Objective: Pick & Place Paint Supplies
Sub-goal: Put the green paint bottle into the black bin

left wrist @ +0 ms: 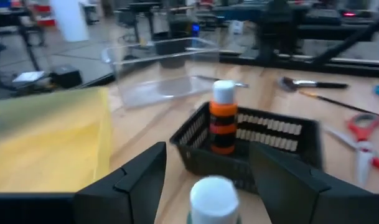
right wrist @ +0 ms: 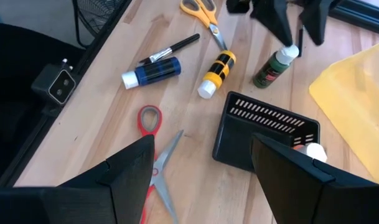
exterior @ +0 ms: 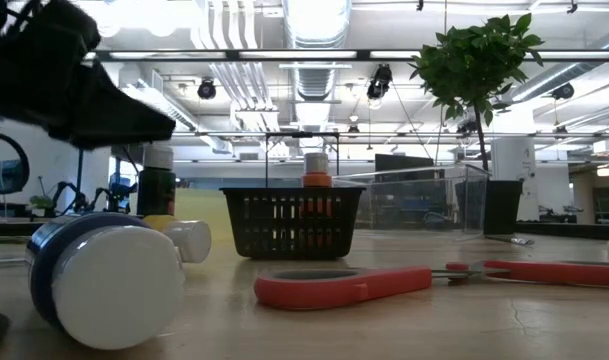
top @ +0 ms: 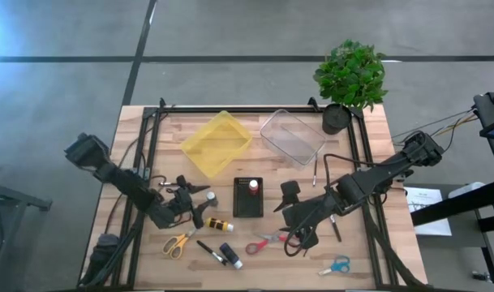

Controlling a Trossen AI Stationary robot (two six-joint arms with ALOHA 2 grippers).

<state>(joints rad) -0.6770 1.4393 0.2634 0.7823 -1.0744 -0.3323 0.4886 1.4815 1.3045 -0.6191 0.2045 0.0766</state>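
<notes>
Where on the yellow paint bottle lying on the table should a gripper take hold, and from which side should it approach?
Grip the yellow paint bottle across its striped middle, coming straight down from above. It lies flat on the table with open wood on both long sides, so fingers set crosswise to its length would likely close on the round body. The white cap end is narrower and might slip.

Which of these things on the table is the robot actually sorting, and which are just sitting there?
Part of the job:
green bottle
yellow bottle
blue bottle
orange bottle
red scissors
yellow scissors
blue scissors
brush

Just sitting there:
potted plant
</notes>
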